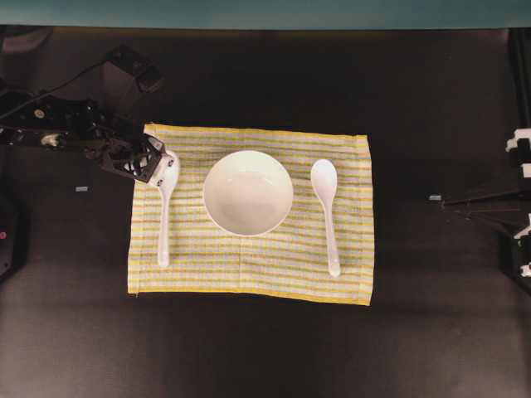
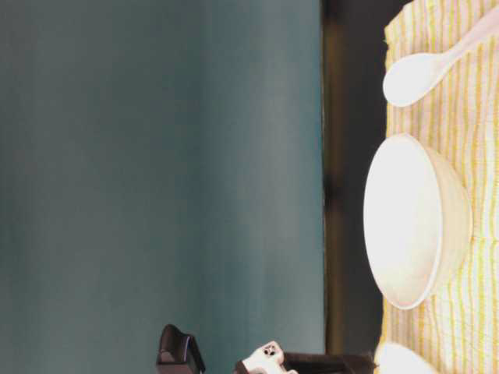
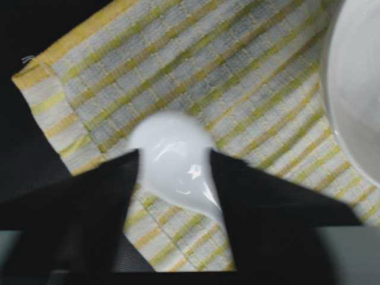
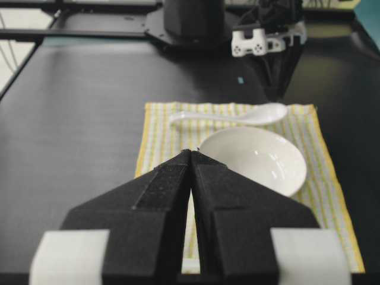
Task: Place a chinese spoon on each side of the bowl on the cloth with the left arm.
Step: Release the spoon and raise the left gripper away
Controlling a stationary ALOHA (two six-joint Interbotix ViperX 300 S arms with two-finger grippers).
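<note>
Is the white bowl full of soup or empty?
Empty. The bowl sits upright on the cloth, and from overhead its inside shows only plain glossy white, with no liquid or food.

Dim table; glare on the spoon (image 3: 178, 163), sharp cloth (image 3: 249, 77)

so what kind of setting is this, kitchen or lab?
Likely a lab bench staged as a place setting. A black table carries two robot arms, backed by a plain teal wall. The only tableware is a striped cloth, bowl and two spoons.
</note>
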